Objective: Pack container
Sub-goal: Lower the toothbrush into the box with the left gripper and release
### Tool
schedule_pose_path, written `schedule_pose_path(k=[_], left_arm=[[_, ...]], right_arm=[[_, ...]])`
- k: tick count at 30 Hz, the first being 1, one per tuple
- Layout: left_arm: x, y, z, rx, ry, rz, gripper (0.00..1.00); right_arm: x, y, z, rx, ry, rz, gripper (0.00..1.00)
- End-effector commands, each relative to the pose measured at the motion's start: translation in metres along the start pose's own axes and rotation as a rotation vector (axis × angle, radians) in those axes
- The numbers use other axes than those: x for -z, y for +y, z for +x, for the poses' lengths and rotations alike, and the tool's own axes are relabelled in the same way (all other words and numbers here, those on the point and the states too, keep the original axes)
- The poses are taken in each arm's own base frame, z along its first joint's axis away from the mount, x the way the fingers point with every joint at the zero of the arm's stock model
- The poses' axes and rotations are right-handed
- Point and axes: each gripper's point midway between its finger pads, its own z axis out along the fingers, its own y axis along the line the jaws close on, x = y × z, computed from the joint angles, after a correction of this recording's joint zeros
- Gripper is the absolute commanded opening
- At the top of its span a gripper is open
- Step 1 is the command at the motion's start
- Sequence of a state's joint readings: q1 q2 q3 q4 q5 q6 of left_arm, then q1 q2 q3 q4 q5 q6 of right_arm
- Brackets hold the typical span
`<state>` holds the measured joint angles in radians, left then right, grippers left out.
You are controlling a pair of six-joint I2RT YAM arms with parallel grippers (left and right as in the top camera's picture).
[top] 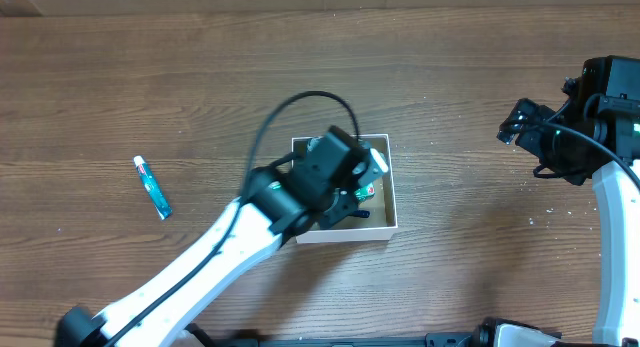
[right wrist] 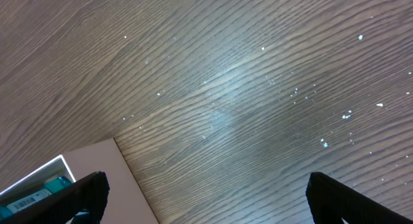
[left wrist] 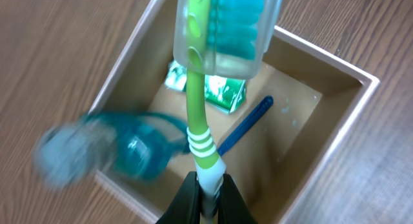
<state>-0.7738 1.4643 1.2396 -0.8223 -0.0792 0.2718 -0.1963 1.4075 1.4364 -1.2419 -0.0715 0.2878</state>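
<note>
The container (top: 392, 199), a small square box with white walls and a brown floor, sits mid-table; it also shows in the left wrist view (left wrist: 335, 114). My left gripper (left wrist: 206, 197) hangs over it, shut on the white end of a green toothbrush (left wrist: 197, 108) whose head wears a clear cap. In the overhead view this gripper (top: 352, 199) covers most of the box. Inside lie a green packet (left wrist: 222, 90), a blue stick (left wrist: 248, 124) and a blurred teal object (left wrist: 139, 150). My right gripper (right wrist: 206, 192) is open over bare wood at the far right (top: 520, 127).
A small blue-and-white tube (top: 152, 187) lies on the wooden table to the left of the box. A corner of the box, with a barcode-labelled teal object inside, shows at the lower left of the right wrist view.
</note>
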Motion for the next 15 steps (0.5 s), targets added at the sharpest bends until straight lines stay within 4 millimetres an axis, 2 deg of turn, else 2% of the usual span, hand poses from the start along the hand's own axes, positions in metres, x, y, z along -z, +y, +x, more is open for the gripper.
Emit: schedule_pose_path(k=[1, 3, 6, 9, 10, 11, 13, 14, 15], left_arm=[[-0.035, -0.008, 0.001, -0.086, 0.057, 0.02, 0.04], [-0.052, -0.012, 0.008, -0.089, 0.105, 0.035, 0.04], [-0.075, -0.021, 0.03, -0.094, 0.212, 0.073, 0.04], [-0.084, -0.031, 0.049, -0.096, 0.292, 0.126, 0.04], [-0.085, -0.032, 0.05, -0.097, 0.299, 0.127, 0.08], [-0.086, -0.032, 0.049, -0.097, 0.296, 0.126, 0.3], [-0.087, -0.03, 0.045, -0.097, 0.279, 0.116, 0.38], [-0.086, -0.028, 0.042, -0.097, 0.27, 0.107, 0.49], [-0.083, -0.023, 0.036, -0.09, 0.26, 0.089, 0.53]], right_arm=[[0.001, 0.001, -0.001, 0.005, -0.007, -0.004, 1.0], [0.001, 0.001, -0.001, 0.005, -0.008, -0.004, 1.0], [0.001, 0.001, -0.001, 0.005, -0.008, -0.004, 1.0], [0.001, 0.001, -0.001, 0.005, -0.008, -0.004, 1.0], [0.001, 0.001, -0.001, 0.005, -0.008, -0.004, 1.0], [0.001, 0.001, -0.001, 0.005, -0.008, -0.004, 1.0], [0.001, 0.001, -0.001, 0.005, -0.008, -0.004, 1.0], [0.001, 0.001, -0.001, 0.005, -0.007, -0.004, 1.0], [0.001, 0.001, -0.001, 0.005, -0.007, -0.004, 1.0]])
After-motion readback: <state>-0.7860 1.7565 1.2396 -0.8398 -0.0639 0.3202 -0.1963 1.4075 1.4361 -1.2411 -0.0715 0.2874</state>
